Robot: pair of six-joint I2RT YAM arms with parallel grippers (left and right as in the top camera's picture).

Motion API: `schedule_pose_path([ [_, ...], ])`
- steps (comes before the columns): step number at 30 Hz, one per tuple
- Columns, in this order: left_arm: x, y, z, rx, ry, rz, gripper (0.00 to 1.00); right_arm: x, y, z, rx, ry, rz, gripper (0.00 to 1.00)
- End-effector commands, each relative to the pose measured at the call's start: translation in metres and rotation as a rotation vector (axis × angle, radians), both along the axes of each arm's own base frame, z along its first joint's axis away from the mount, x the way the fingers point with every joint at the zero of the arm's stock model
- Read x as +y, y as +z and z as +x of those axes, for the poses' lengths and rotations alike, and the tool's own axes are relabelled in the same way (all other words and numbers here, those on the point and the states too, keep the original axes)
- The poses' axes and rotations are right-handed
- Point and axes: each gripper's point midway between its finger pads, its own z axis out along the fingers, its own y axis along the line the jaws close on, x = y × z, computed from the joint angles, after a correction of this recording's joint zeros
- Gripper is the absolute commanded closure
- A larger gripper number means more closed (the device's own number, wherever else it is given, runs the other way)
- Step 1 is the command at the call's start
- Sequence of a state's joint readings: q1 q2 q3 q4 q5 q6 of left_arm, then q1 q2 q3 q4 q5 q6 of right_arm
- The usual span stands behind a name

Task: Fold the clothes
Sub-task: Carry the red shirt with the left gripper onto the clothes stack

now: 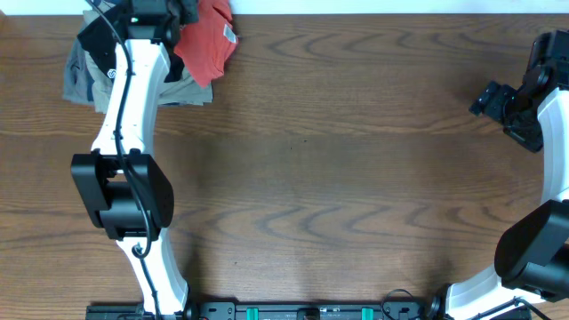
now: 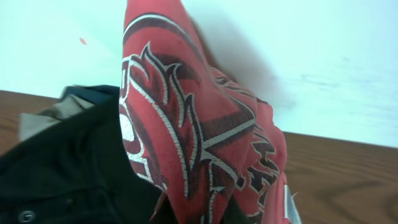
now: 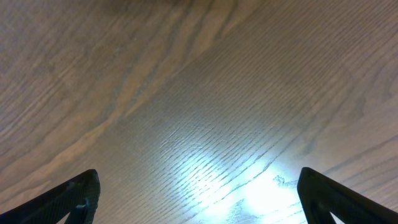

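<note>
The red-orange T-shirt (image 1: 211,40) hangs bunched at the table's far left corner, next to the garment pile. In the left wrist view the shirt (image 2: 186,124) fills the middle, its white and dark-red emblem showing and its white neck tag low on the right. My left gripper (image 1: 182,16) is shut on the shirt, the cloth pinched between its fingers (image 2: 202,214). My right gripper (image 1: 492,98) is open and empty above bare wood at the far right; in the right wrist view its fingers (image 3: 199,202) stand wide apart over the table.
A black folded garment (image 2: 68,168) lies beside the red shirt, on top of a khaki-grey folded garment (image 1: 82,78), both at the far left corner under my left arm. A white wall runs along the table's far edge.
</note>
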State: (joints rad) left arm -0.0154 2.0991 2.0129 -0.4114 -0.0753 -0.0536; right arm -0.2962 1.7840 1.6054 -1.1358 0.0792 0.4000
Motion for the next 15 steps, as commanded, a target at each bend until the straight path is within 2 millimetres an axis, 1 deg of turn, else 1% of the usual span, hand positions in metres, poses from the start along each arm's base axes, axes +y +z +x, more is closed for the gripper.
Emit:
schedule_pose_path([
  [1,0.024,0.047,-0.003,-0.105,0.076,0.015,0.94,0.001,0.003,0.002,-0.006,0.018,-0.012,0.01],
  [4,0.036,0.048,-0.004,-0.108,0.106,0.024,0.94,0.001,0.003,0.002,-0.006,0.018,-0.012,0.01],
  [9,0.052,0.040,-0.009,-0.073,0.132,0.026,0.94,0.001,0.003,0.002,-0.006,0.018,-0.012,0.01],
  [15,0.077,0.040,-0.012,-0.072,0.174,0.028,0.94,0.001,0.003,0.002,-0.006,0.018,-0.012,0.01],
])
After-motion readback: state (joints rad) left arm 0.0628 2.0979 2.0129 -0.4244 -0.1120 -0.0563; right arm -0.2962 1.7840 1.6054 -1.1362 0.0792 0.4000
